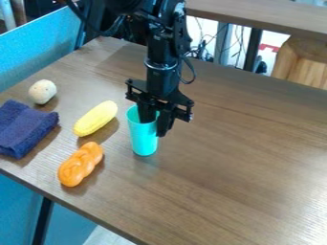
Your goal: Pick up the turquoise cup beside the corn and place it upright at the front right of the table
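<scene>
Turquoise cup (143, 139) is the thing beneath your gripper (156, 125), a little left of the middle of your view. At the far left you have a blue panel (38, 55) running along the side of the brown wooden table (243, 162). Near that side of the table lies a dark blue folded cloth (26, 128), and just beyond it sits a pale, rounded, speckled object (42, 91). Next you come to an orange, twisted, pretzel-like piece (80, 164), lying at a slant near the table's front edge. Slightly to its right and farther back, apart from it, you see a yellow toy corn cob (96, 118), also slanted. Then comes the cup, to the right of both, its mouth facing up. Your gripper hangs over it, its lower end partly inside the mouth and partly outside on the right. You cannot tell from here how far open it is, nor whether it has hold of the cup's wall. Toward the upper right, behind the table, there is a light wooden object (303, 62)
</scene>
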Tool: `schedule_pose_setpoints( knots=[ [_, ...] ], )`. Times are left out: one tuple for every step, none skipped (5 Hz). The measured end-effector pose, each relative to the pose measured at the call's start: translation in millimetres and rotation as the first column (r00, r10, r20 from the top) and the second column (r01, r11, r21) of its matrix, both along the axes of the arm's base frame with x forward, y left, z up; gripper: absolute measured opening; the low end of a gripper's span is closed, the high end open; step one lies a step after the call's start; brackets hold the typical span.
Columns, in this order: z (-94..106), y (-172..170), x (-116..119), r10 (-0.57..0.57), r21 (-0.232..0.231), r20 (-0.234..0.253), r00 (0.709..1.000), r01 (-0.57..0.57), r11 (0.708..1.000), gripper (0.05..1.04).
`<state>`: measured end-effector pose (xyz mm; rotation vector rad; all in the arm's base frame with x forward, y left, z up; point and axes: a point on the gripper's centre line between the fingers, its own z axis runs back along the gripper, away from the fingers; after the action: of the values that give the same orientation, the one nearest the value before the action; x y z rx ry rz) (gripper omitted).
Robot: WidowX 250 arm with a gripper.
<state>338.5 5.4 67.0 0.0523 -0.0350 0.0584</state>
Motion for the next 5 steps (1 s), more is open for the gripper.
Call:
schedule_pose_setpoints(
  knots=[
    [-4.7, 0.4, -0.7, 0.005, -0.004, -0.014, 1.0, -0.005, 1.0, 0.168],
    [-4.7, 1.7, -2.1, 0.008, -0.002, -0.023, 1.0, -0.008, 1.0, 0.099],
    [-1.7, 1.4, -4.4, 0.01, -0.004, -0.031, 0.999, -0.01, 1.0, 0.096],
    [26.6, -3.9, -2.8, 0.024, -0.004, 0.015, 1.0, -0.024, 1.0, 0.096],
    [50.3, -38.6, 6.7, -0.027, 0.023, 0.055, 0.998, 0.026, 0.999, 0.096]
  ],
)
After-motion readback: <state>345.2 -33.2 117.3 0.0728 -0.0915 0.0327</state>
